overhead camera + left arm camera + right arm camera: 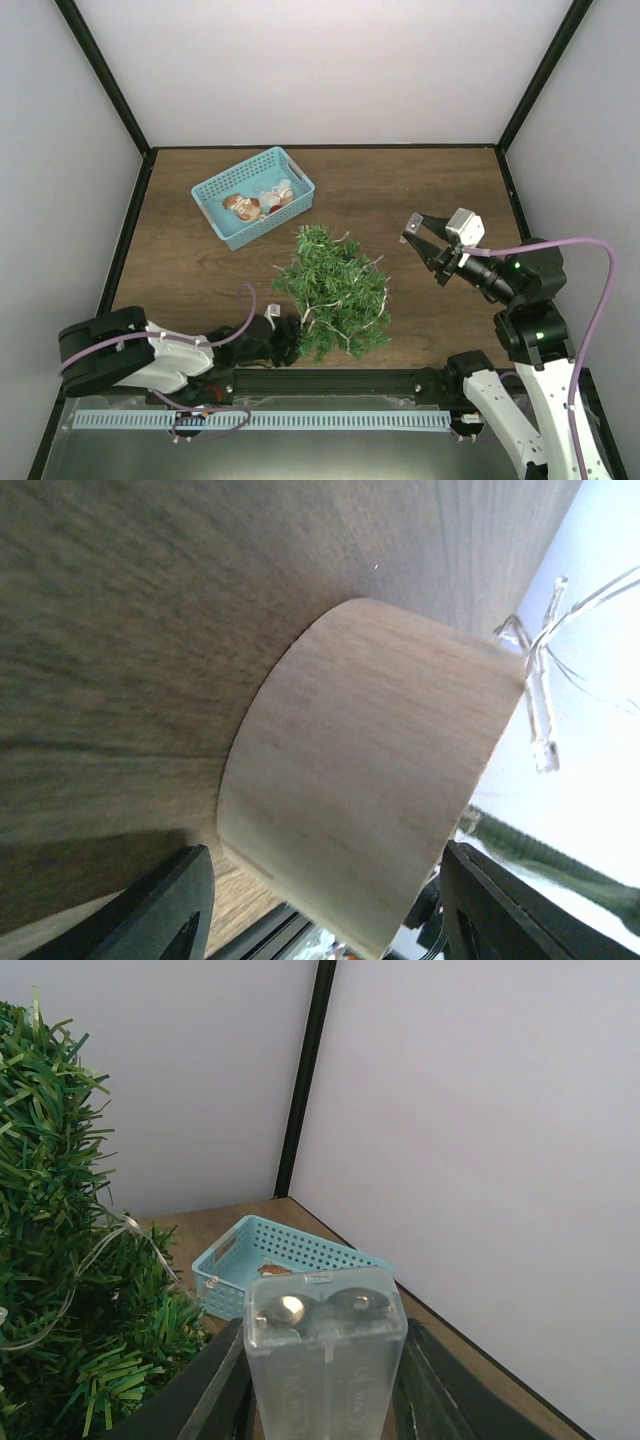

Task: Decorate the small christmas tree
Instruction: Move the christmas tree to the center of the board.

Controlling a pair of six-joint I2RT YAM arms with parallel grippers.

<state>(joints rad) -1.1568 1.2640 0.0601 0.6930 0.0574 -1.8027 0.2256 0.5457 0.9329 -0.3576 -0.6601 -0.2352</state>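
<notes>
Spanning the enclosure floor, the wooden desk [430,190] carries the small christmas tree [330,290] near the middle of its front edge. A light-blue basket [212,216] holding ornaments [245,205] sits well apart, far left. The left tool [285,338] straddles the tree's pale wooden base [370,780]; whether its fingers press it cannot be told. The right tool [423,243], raised to the tree's right, grasps a clear battery box [325,1360]. A thin light wire [120,1235] drapes over the branches.
</notes>
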